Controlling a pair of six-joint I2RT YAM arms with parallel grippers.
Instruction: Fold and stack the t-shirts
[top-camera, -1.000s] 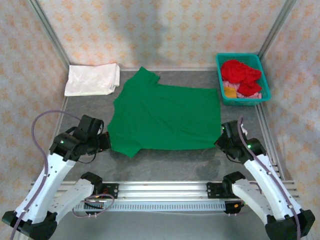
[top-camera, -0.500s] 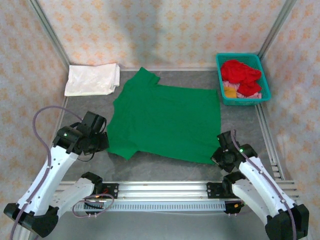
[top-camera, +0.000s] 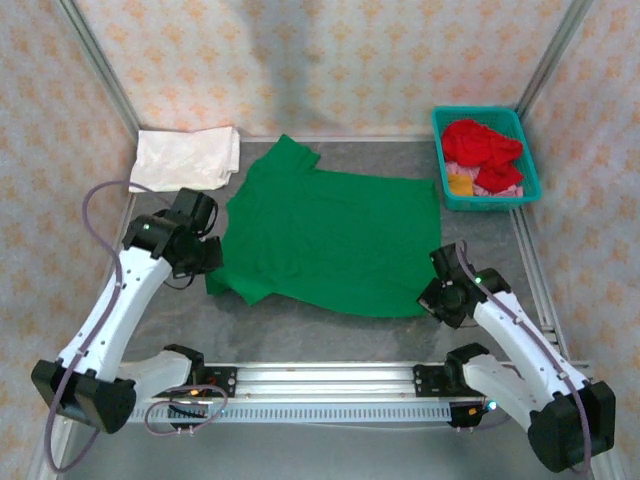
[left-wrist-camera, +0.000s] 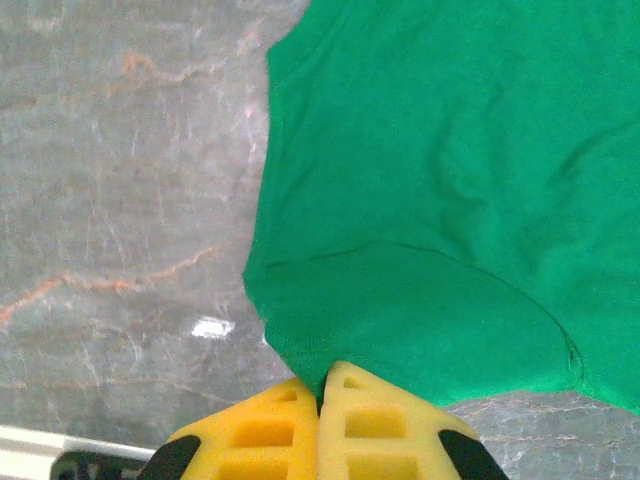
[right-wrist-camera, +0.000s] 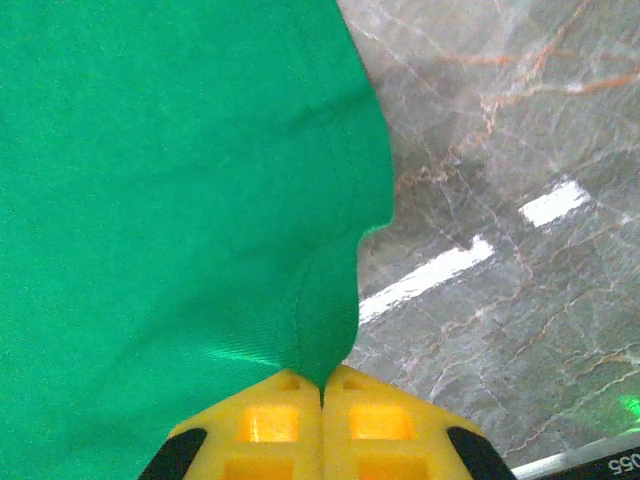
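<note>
- Cloth of the green t-shirt is soft, matte knit. It lies spread nearly flat across the middle of the surface, with one sleeve pointing to the far side and the other toward the near left.
- The surface is grey stone-patterned sheet with pale and orange veins, glossy enough to carry light streaks.
- The left gripper has yellow pads with square recesses. Its jaws are pressed fully together on the ribbed hem of the near sleeve, and the cloth puckers where it enters them.
- The right gripper has the same yellow pads. Its jaws are closed tight on the near right hem corner, which rises in a small fold.
- A white t-shirt lies folded in a crumpled rectangle at the far left corner.
- A teal plastic basket at the far right holds bunched red, pink and yellow t-shirts.
</note>
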